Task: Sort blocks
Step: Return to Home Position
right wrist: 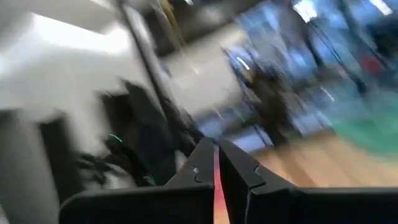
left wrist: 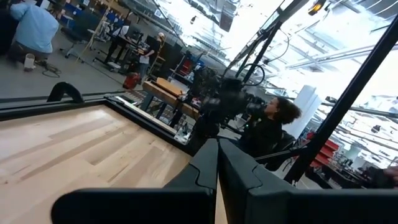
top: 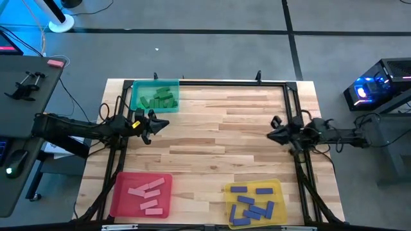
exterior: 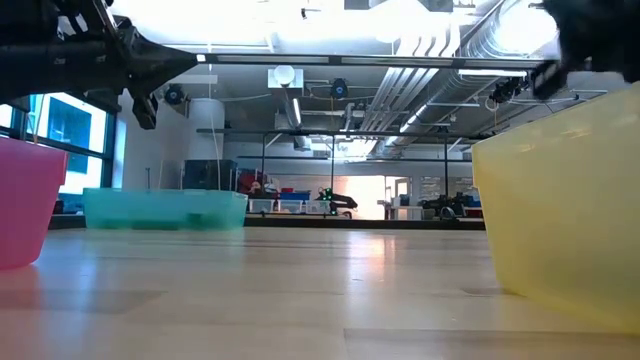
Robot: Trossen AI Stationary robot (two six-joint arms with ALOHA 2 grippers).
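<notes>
Green blocks (top: 158,101) lie in the green tray (top: 137,90) at the far left. Pink blocks (top: 146,194) lie in the red tray (top: 121,199) at the near left, and blue blocks (top: 252,204) in the yellow tray (top: 277,191) at the near right. My left gripper (top: 164,123) is shut and empty, raised above the table just nearer than the green tray; its fingers meet in the left wrist view (left wrist: 217,163). My right gripper (top: 270,135) is shut and empty, raised near the table's right edge (right wrist: 216,163). No block lies on the bare wood.
A black frame (top: 225,82) runs round the table's far and side edges. The wooden top (top: 218,141) between the trays is wide. In the low view the red tray (exterior: 22,200), green tray (exterior: 165,208) and yellow tray (exterior: 560,230) stand on it. People are in the room beyond (left wrist: 34,28).
</notes>
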